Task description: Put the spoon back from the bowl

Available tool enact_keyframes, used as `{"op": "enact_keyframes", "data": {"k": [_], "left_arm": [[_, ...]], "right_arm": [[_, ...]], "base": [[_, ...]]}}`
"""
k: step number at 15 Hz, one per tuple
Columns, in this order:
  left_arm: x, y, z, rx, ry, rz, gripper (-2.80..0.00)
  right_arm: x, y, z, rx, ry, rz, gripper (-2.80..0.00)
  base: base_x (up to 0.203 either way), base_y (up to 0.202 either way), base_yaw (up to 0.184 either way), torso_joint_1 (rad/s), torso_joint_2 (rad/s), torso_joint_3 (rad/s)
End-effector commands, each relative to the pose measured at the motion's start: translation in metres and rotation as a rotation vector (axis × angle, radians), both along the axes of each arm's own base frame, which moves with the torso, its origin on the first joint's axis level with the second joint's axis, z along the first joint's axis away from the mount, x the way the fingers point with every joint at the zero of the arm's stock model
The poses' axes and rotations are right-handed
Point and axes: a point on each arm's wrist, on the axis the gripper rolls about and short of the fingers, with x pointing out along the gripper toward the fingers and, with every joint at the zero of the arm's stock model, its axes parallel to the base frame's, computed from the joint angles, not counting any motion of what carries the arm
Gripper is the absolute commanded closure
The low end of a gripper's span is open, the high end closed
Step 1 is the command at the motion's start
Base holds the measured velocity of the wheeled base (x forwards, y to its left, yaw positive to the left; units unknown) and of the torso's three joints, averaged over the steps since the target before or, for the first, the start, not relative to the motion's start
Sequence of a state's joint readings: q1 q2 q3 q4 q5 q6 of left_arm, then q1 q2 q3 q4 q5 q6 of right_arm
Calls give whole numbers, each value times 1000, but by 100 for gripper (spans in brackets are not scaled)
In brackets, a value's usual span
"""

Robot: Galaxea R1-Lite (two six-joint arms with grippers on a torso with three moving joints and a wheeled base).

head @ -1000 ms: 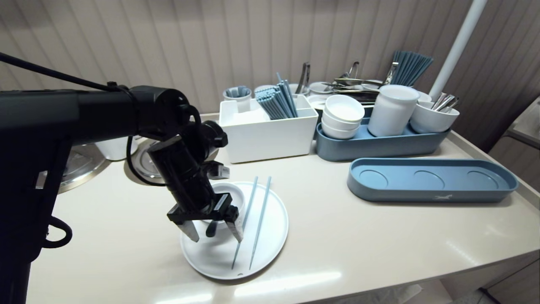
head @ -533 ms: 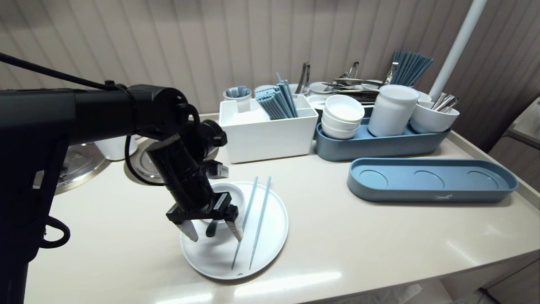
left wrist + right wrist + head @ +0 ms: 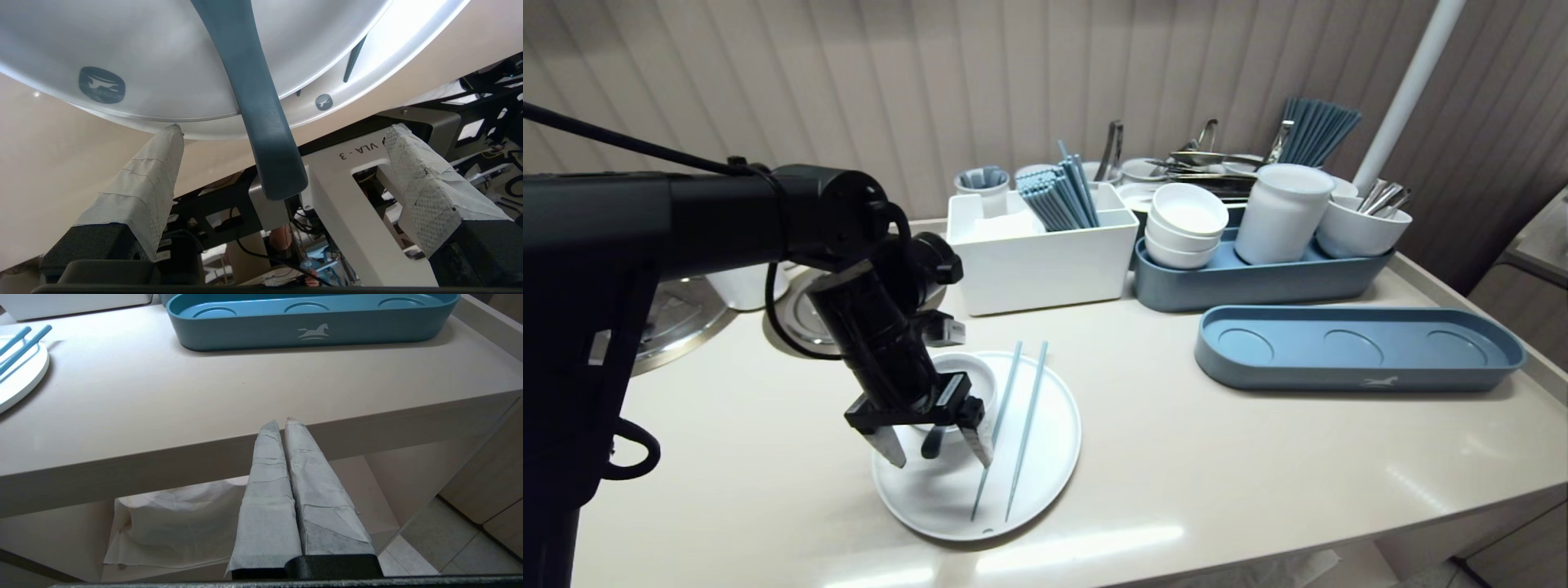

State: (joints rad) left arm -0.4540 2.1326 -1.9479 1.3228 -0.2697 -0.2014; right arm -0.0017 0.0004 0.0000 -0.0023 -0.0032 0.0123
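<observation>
**Left hand spread around the spoon handle, nothing stirred**

Nothing has moved since the earlier frames: arm, dishes and camera sit as they did.

At the far left of the tabletop (image 3: 1258, 457) a metal disc (image 3: 678, 318) is set in, with a white cup (image 3: 747, 286) behind it. The left arm reaches in from that side and tips its left hand (image 3: 939, 459) steeply down over the near-left part of the plate (image 3: 1058, 433). Its two taped fingers (image 3: 143, 192) stand wide apart, gripping nothing.

The spoon (image 3: 261, 122) lies with its scoop end in the bowl (image 3: 970, 377), hidden behind the hand. Its grey-blue handle comes out over the bowl's rim and points toward the near edge of the tabletop. The long axis runs far to near, roughly in line with the chopsticks (image 3: 1025, 425). The rounded handle end sits between the two fingers, about midway, with a clear gap on each side. The bowl stands on the far-left part of the plate, and the chopsticks lie side by side just right of it.

Further right are the white box (image 3: 1045, 265), the full blue tray (image 3: 1258, 282) and, nearer, the empty tray (image 3: 1356, 347). The right hand (image 3: 282, 421) hangs below the tabletop's near edge, its fingers pressed together on nothing.
</observation>
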Motion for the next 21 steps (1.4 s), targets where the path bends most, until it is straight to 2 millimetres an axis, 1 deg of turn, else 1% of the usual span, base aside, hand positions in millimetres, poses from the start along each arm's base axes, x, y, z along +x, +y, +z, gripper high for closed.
{"op": "enact_keyframes", "data": {"k": [1,7,9,12,17,21], "left_arm": [[-1,1,2,5,0,2,-280],[-1,1,2,24,-19,3,-280],[2,0,-1,24,-30,7,-280],[9,-2,-9,83,-56,34,-280],[5,-1,-2,76,-76,35,-280],[4,0,0,75,-80,35,-280]], "right_arm": [[0,0,0,0,-1,0,0],[0,0,0,0,0,0,0],[0,0,0,0,-1,0,0],[0,0,0,0,0,0,0],[0,0,0,0,-1,0,0],[0,0,0,0,0,0,0]], "base": [[0,0,0,0,0,0],[0,0,0,0,0,0],[0,0,0,0,0,0],[0,0,0,0,0,0],[0,0,0,0,0,0],[0,0,0,0,0,0]]}}
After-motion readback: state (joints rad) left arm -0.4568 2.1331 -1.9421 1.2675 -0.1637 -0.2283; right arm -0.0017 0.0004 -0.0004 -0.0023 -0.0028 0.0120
